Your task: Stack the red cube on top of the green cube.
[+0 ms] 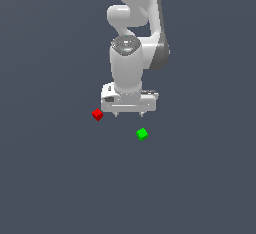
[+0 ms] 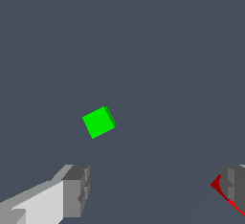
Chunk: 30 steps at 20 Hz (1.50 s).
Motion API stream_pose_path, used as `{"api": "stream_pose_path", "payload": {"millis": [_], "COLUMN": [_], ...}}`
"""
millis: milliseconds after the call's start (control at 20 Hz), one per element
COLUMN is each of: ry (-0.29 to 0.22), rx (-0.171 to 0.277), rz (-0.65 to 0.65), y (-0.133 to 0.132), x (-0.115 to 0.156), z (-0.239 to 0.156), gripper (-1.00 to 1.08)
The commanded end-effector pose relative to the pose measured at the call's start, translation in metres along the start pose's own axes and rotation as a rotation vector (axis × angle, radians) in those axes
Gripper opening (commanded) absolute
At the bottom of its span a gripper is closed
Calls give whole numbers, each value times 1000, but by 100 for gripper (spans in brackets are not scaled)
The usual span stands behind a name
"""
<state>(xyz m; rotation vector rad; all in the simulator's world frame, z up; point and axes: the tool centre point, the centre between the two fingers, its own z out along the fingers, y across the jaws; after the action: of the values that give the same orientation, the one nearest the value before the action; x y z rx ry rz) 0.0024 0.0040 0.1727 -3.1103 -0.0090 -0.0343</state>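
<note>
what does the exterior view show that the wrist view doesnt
Only the exterior view shows the arm's body and the whole red cube, standing apart from the gripper. Only the wrist view shows the fingers close up, spread wide, one partly hiding the red cube. Both show the green cube lying free on the grey floor.

The exterior view looks down from high in front of the arm (image 1: 131, 53), far enough back to take in most of it and the grey floor (image 1: 50, 188). The wrist view looks down past the fingers (image 2: 76, 189), much closer to the floor. Both views share the green cube (image 1: 142, 134) (image 2: 98, 122), at four o'clock from the red cube (image 1: 97, 114) (image 2: 216, 184) in the exterior view.
</note>
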Motion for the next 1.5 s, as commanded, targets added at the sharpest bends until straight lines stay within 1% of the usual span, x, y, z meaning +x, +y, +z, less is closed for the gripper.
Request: {"api": "stream_pose_path", "payload": {"millis": [0,250,400,550,700,900,1050,1250,1450], "ry": [0,0,-1,-2,-4,-6,-7,-9,-10], "rx": [0,-2,-5,-10,-16,-26,-31,-36,-38], "rz": [0,36,93,177,286,451,555,653,703], "y": [0,10,26,50,79,120,143,163,172], "x": [0,-2,-6,-14,-27,-53,-73,-94,-106], "z": [0,5,13,24,39,60,74,87,93], "gripper": [100,100,100,100,100,100,100,100,100]}}
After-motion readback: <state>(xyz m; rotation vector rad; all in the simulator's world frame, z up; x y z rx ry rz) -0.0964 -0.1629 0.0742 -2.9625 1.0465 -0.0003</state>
